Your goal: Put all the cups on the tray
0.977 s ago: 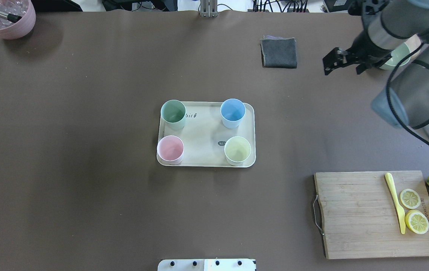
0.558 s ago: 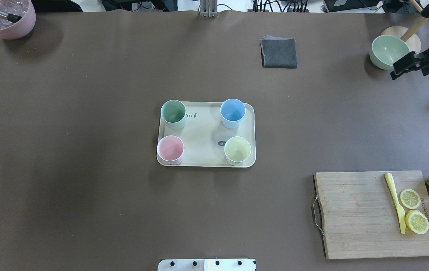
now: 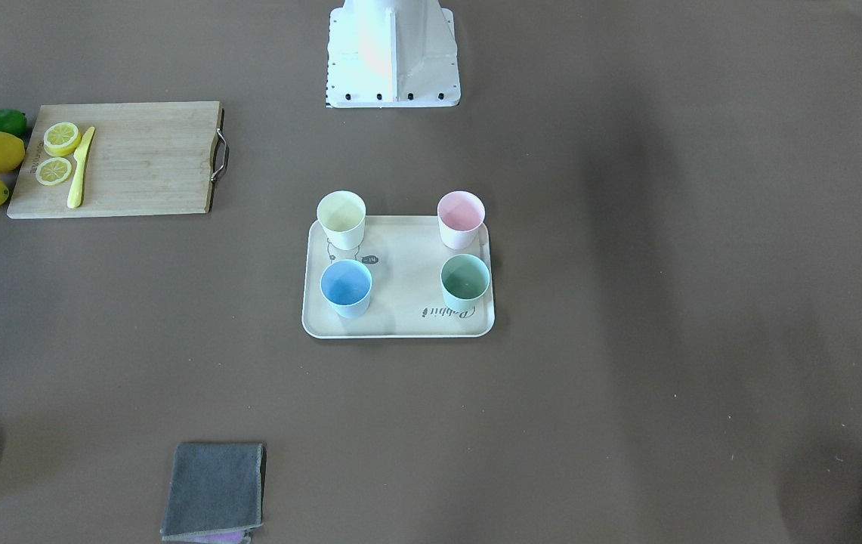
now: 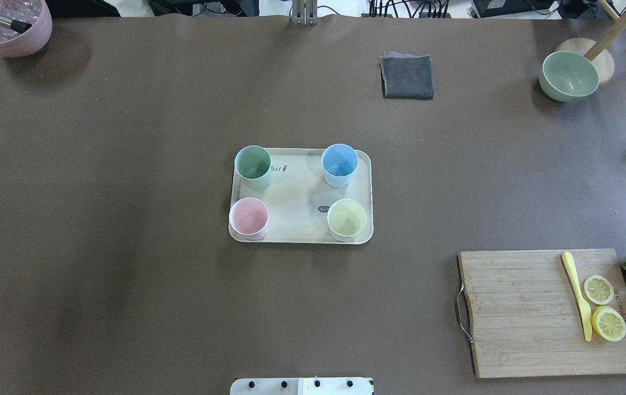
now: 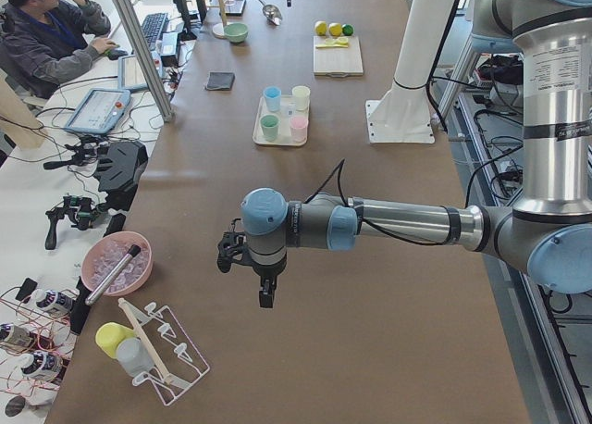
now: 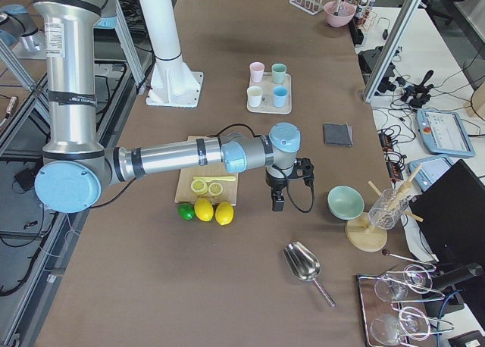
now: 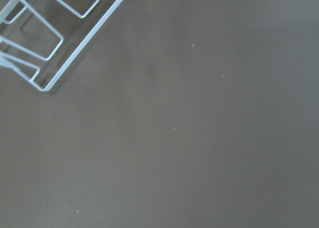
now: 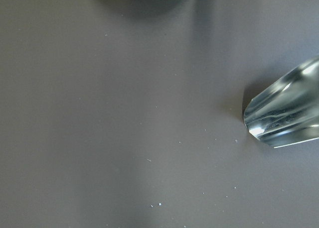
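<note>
Four pastel tapered cups (image 4: 339,163), upright on cream tray (image 4: 296,203), left pincer (image 5: 265,299), right pincer (image 6: 278,204), openness unclear

We log this as a robotics lab, not a kitchen: the left arm (image 5: 398,225) and right arm (image 6: 174,159), grey tubes with blue joint caps, stand by a white pedestal (image 6: 163,44) with a screwed base plate, at a long table (image 4: 126,247) under a brown sheet. Along the table's far side we note aluminium frame posts (image 5: 139,44), teach pendants (image 6: 439,131), loose cables (image 5: 79,146) on a white bench, and an operator (image 5: 42,26) seated at a keyboard (image 5: 153,26).
</note>
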Action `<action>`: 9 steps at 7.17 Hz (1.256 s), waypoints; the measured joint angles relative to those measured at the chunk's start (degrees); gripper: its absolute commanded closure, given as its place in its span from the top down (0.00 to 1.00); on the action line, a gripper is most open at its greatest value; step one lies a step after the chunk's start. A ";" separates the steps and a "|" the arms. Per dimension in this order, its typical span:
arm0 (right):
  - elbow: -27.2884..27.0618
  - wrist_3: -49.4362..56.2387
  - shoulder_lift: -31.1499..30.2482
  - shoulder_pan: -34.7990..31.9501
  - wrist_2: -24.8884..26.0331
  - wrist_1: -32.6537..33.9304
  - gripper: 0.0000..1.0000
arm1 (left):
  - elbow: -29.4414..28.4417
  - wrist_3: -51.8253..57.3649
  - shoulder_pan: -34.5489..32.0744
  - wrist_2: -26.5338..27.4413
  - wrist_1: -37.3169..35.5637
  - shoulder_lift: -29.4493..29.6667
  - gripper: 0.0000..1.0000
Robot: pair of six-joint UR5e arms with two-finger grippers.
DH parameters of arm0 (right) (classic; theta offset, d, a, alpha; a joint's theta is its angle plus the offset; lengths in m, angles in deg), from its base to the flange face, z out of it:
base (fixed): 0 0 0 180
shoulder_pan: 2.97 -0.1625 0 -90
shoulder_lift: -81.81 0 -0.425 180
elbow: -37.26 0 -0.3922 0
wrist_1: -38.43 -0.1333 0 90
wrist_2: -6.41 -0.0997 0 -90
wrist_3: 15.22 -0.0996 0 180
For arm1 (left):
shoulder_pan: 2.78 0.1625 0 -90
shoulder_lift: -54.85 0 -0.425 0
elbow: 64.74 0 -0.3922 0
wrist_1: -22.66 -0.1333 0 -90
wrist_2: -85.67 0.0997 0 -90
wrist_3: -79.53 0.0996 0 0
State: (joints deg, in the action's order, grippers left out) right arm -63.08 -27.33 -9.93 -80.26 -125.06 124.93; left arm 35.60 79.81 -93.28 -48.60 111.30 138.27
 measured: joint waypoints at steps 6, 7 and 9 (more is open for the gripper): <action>-0.47 2.29 -2.28 -8.57 -1.79 4.60 1.00 | 2.92 -0.11 -0.23 -0.05 -14.81 5.60 0.98; -0.75 5.29 -3.65 -9.86 -0.05 4.59 1.00 | 3.01 -0.20 -0.26 -0.09 -12.53 5.50 0.98; -1.62 9.37 -6.19 -12.02 1.26 4.59 1.00 | 3.05 -0.06 -0.35 0.06 -9.17 5.15 0.98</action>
State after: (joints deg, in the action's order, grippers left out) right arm -64.70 -17.96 -16.13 -92.28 -123.81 129.52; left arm 38.64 79.75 -93.63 -48.54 102.13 143.42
